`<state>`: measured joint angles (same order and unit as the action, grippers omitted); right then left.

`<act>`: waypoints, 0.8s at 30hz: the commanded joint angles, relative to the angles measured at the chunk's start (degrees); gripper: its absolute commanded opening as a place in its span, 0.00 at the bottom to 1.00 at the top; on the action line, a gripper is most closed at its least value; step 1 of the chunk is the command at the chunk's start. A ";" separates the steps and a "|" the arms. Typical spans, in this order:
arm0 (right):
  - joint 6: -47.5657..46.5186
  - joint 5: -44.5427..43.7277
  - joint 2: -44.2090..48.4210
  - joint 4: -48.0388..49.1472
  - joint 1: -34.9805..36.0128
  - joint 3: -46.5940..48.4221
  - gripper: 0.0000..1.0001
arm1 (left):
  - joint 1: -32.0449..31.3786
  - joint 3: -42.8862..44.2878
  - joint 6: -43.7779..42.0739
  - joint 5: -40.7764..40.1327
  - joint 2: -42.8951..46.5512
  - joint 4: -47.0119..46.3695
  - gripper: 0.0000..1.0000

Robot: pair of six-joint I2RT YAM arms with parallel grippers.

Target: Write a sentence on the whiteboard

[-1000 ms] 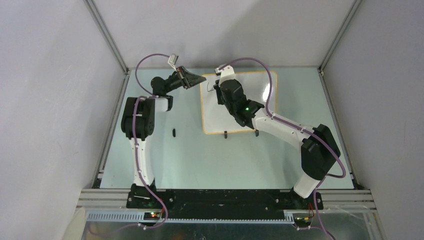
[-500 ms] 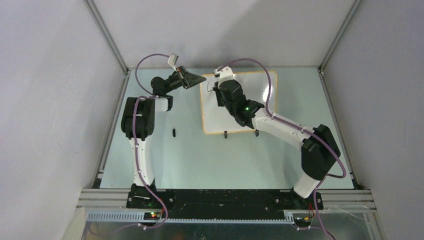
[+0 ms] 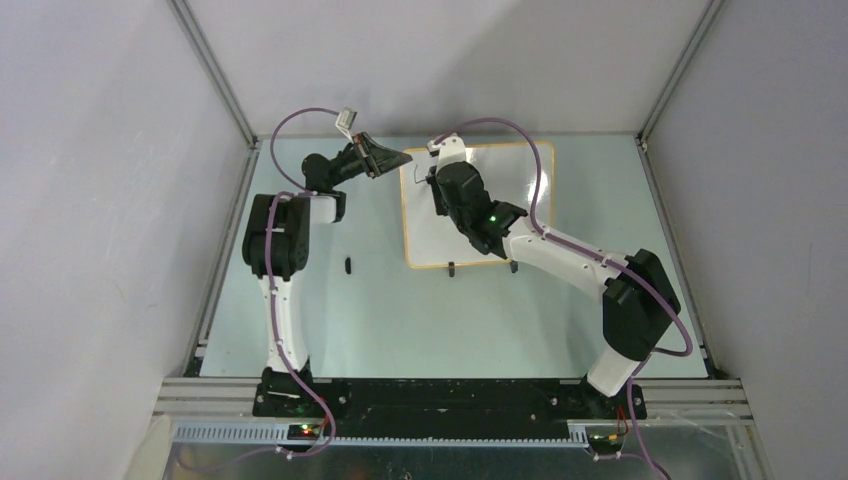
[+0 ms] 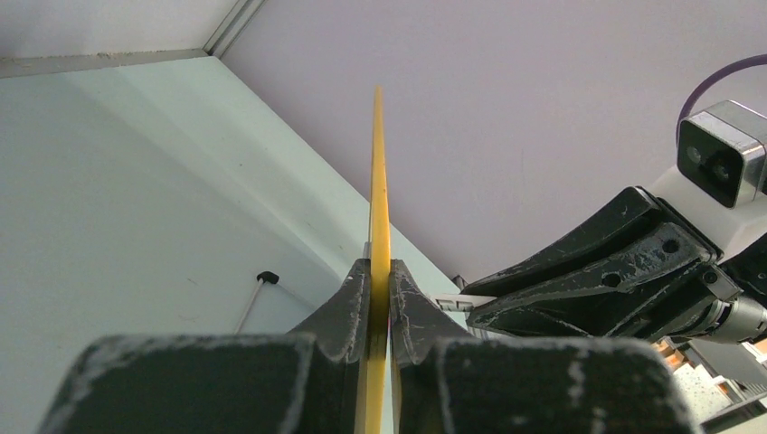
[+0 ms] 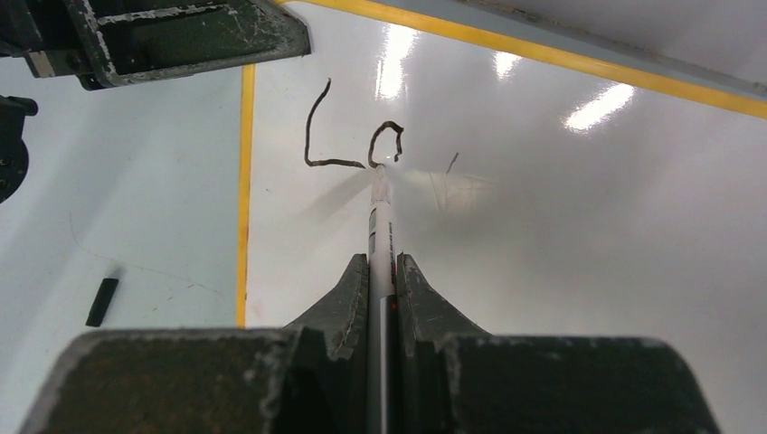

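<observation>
The whiteboard (image 3: 430, 242) stands tilted on the table, orange-rimmed; its glossy face fills the right wrist view (image 5: 579, 235). My left gripper (image 3: 396, 158) is shut on the board's left rim near the far corner. In the left wrist view that rim (image 4: 378, 172) runs edge-on between the jaws of this gripper (image 4: 379, 280). My right gripper (image 5: 381, 267) is shut on a thin grey-white marker (image 5: 381, 221). Its tip touches the board at the foot of a half-closed "o". The sentence (image 5: 351, 137) reads "L" plus that "o", in black. From above, the "L" shows left of my right gripper (image 3: 436, 184).
A small black cap (image 3: 347, 265) lies on the pale green table left of the board; it also shows in the right wrist view as a cap (image 5: 101, 301). Two black stand feet (image 3: 451, 268) poke out at the board's near edge. Grey walls close in on three sides.
The right wrist has shifted very slightly over the board's far-left part. The left arm and the board have not moved.
</observation>
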<state>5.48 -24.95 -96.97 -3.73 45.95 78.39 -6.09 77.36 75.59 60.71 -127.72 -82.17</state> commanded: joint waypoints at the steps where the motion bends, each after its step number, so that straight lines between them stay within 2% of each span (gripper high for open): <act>1: -0.18 -5.01 0.51 -1.39 -0.38 1.55 0.00 | 0.29 1.44 1.22 -0.23 0.62 -4.06 0.00; 24: -2.14 -4.07 -0.51 2.95 -0.34 3.18 0.00 | 0.19 1.52 1.09 -0.08 0.62 -4.10 0.00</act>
<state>4.19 -28.03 -96.97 -2.70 46.00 78.48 -6.04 77.36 75.59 60.45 -127.96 -82.21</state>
